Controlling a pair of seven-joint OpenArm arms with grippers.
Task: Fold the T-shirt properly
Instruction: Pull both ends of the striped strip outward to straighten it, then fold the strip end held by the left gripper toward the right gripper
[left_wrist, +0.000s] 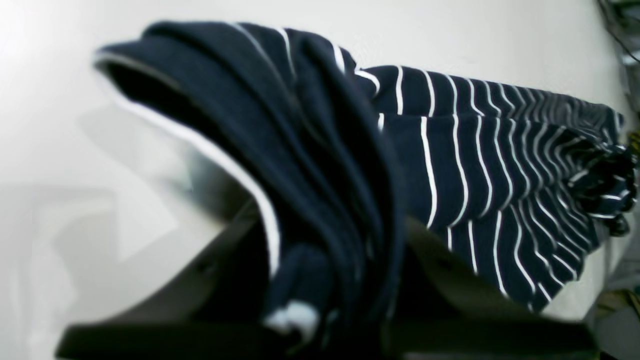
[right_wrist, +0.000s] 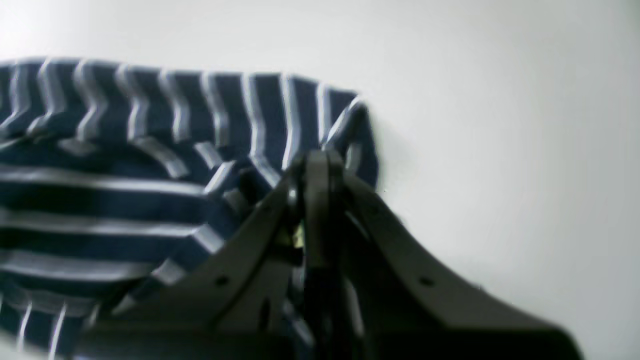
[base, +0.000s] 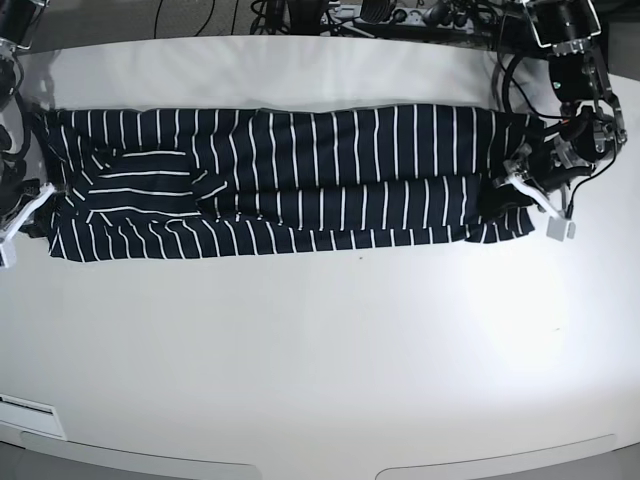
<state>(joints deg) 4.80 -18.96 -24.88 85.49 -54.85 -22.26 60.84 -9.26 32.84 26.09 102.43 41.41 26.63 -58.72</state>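
Note:
The dark navy T-shirt (base: 300, 180) with thin white stripes lies as a long folded band across the white table (base: 320, 340). At the band's right end in the base view, my left gripper (base: 508, 192) is shut on a bunch of the cloth. The left wrist view shows thick folds of the T-shirt (left_wrist: 475, 165) clamped in the left gripper (left_wrist: 330, 240). At the band's left end, my right gripper (base: 38, 198) sits on the cloth's edge. The right gripper (right_wrist: 320, 167) has its tips pressed together on a raised corner of the T-shirt (right_wrist: 125, 175).
Cables and equipment (base: 400, 15) crowd the table's back edge. A small white label (base: 30, 408) sits near the front left corner. Bare table lies in front of the T-shirt down to the curved front edge (base: 320, 462).

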